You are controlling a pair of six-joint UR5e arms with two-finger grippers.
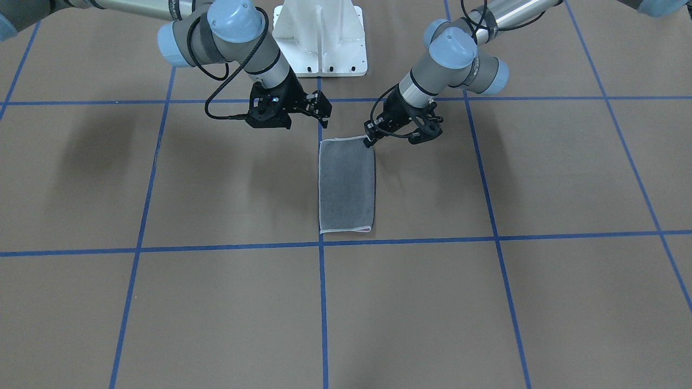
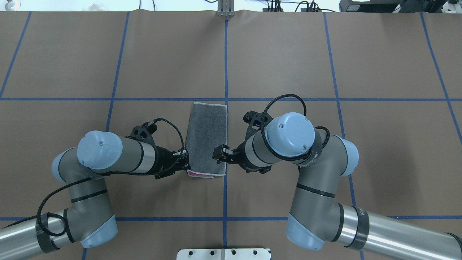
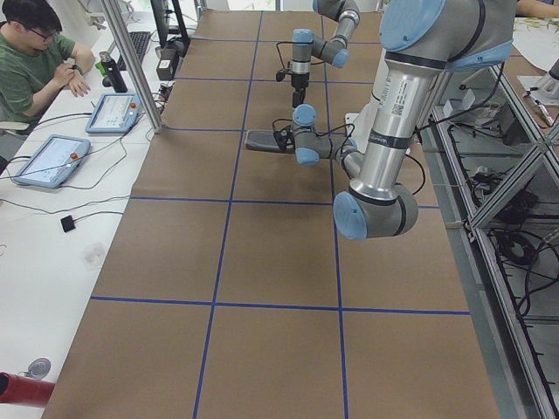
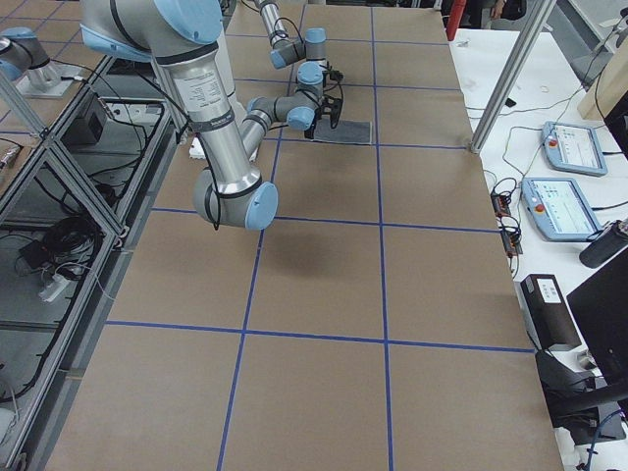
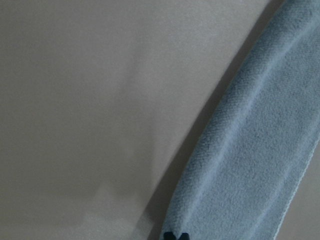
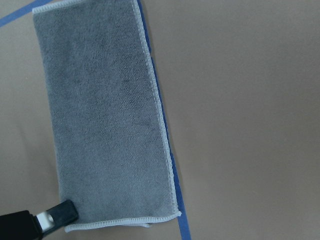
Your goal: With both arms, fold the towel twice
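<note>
The towel (image 1: 346, 183) lies on the brown table as a narrow folded strip, dark grey face up, with a sliver of pink at its near end (image 2: 200, 174). My left gripper (image 2: 184, 163) sits low at the strip's near-left corner (image 1: 371, 139), and its dark tips (image 5: 175, 236) look pinched together on the towel's edge (image 5: 250, 150). My right gripper (image 2: 219, 153) hovers over the near-right corner with its fingers apart (image 1: 323, 108). Only one of its fingers (image 6: 60, 214) shows, above the towel (image 6: 105, 125), and it holds nothing.
Blue tape lines (image 2: 226, 65) mark the table in a grid. The white pedestal base (image 1: 321, 38) stands on the near side of the towel. A seated person (image 3: 35, 61), teach pendants (image 3: 48, 159) and a metal post (image 3: 131, 61) occupy the far side.
</note>
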